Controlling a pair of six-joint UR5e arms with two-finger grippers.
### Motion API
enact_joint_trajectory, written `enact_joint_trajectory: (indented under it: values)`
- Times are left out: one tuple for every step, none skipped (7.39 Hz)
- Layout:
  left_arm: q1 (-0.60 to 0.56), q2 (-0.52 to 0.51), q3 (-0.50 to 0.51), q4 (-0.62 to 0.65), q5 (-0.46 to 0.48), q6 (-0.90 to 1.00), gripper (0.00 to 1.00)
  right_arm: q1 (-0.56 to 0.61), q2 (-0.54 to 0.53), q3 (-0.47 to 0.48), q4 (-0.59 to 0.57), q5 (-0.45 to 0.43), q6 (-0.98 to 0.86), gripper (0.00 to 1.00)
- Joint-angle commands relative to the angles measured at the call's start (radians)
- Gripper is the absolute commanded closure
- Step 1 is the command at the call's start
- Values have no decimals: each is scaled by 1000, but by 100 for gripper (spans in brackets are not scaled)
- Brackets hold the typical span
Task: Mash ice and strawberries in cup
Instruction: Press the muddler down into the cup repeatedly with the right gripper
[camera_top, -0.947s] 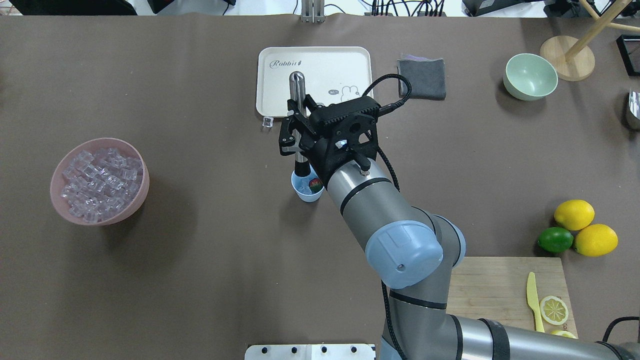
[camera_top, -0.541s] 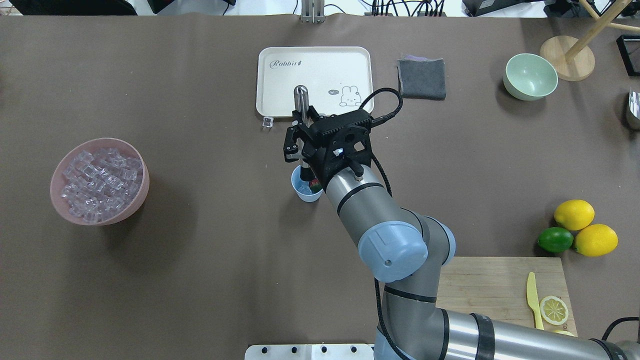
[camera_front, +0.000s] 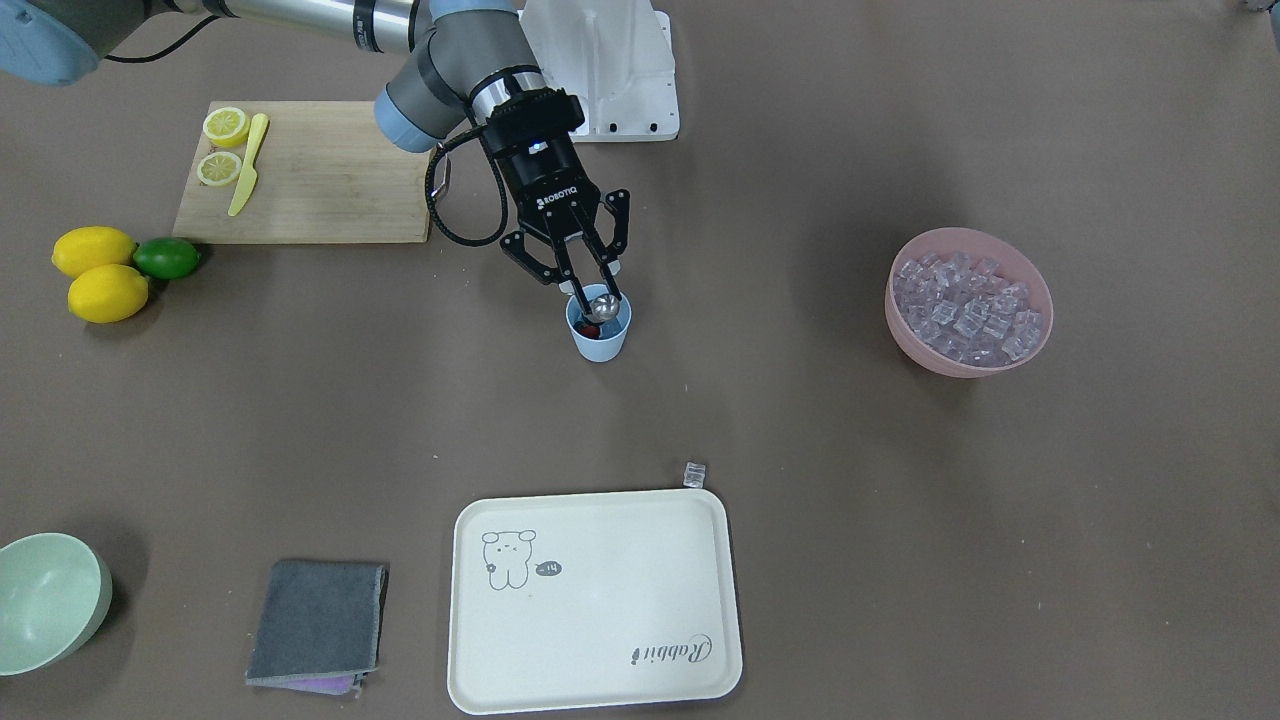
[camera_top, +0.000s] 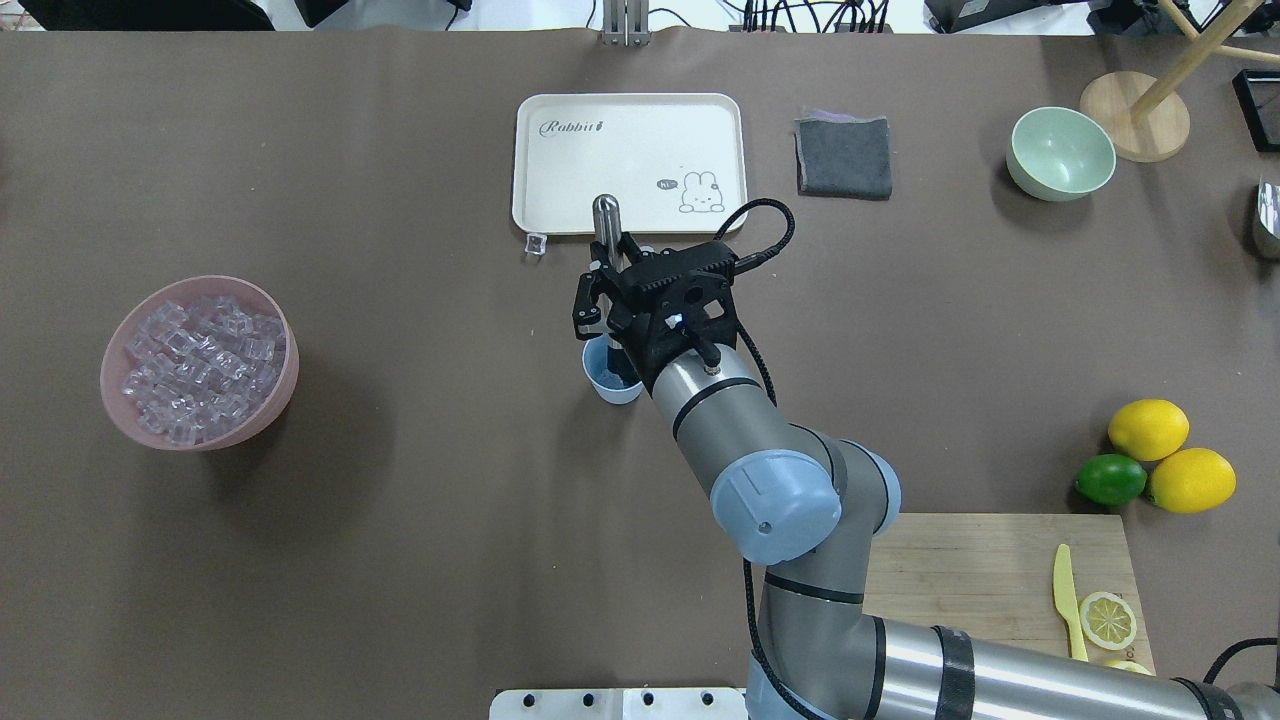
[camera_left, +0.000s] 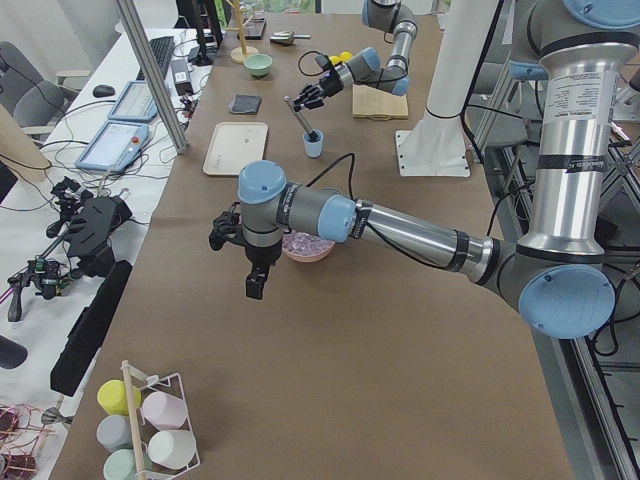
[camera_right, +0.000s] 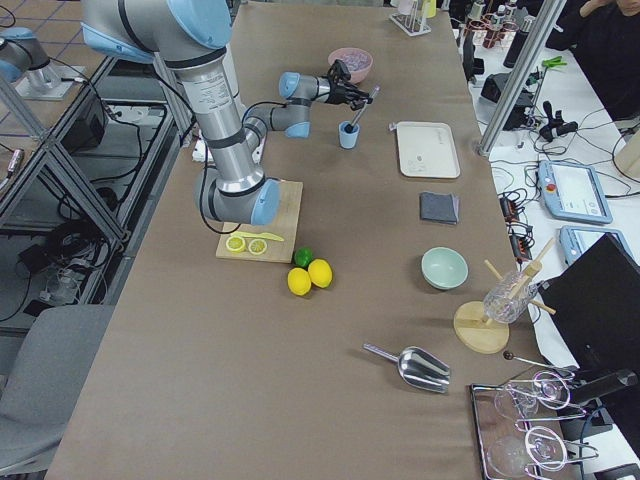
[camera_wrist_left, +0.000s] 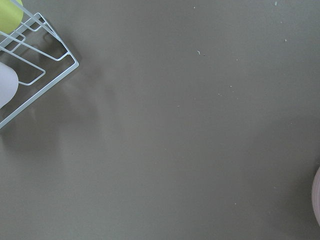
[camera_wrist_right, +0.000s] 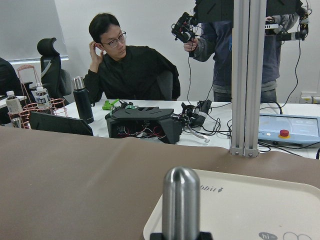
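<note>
Muddler (camera_top: 604, 222) clamped in right jaws | tip hidden inside cup (camera_front: 600, 346) | strawberry (camera_front: 589, 329) barely visible | left jaws: cannot tell

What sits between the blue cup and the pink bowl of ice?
Nothing; between the cup and the bowl the table is bare, as the overhead view shows.

A robotics laboratory, where the left arm (camera_left: 400, 222) and right arm (camera_top: 740, 440) stand at a brown-covered table (camera_top: 420, 560) framed by an aluminium post (camera_wrist_right: 245, 75), beside a bench (camera_wrist_right: 100, 120) strewn with cables (camera_wrist_right: 200, 131) and a teach pendant (camera_wrist_right: 287, 131), an office chair (camera_wrist_right: 49, 55) and a seated person (camera_wrist_right: 131, 70) behind.
</note>
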Motion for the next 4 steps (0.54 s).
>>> enact_joint_trajectory:
  values:
    - [0, -1, -1, 0, 0, 1, 3, -4, 0, 1, 1, 1, 8, 100]
    - [0, -1, -1, 0, 0, 2, 3, -4, -3, 1, 1, 2, 8, 100]
    - [0, -1, -2, 0, 0, 1, 3, -4, -1, 39, -2, 4, -4, 100]
    - [0, -1, 2, 0, 0, 2, 3, 11, 2, 120, -48, 52, -6, 100]
